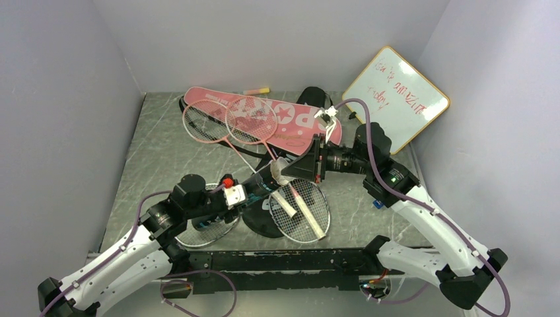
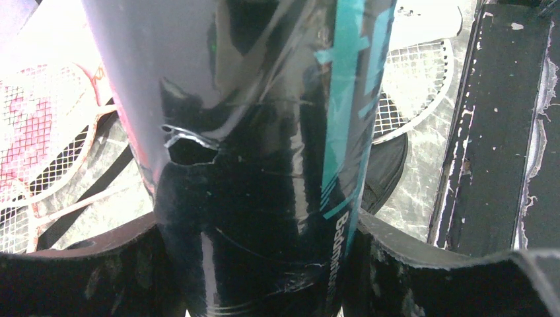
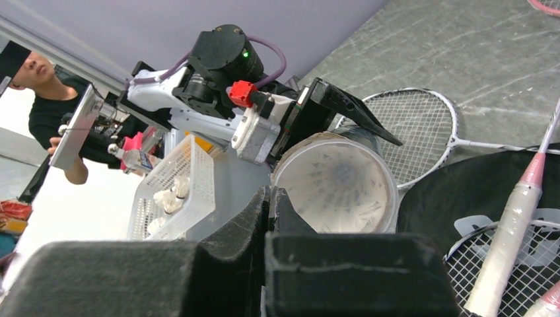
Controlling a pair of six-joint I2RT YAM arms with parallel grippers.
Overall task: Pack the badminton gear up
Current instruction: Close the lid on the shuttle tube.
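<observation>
Overhead view looks down; both wrist views crowd the dark tube (image 2: 264, 132).

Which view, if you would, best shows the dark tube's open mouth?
The right wrist view: it looks straight into the tube. The left wrist view shows only its glossy side wall; the top view glimpses its pale end.

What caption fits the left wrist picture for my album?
The left fingers clamp the dark tube, a white-framed racket behind.

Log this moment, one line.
left gripper: clamped on dark tube | right gripper: shut, at tube's open end | pink rackets: lying on pink cover
</observation>
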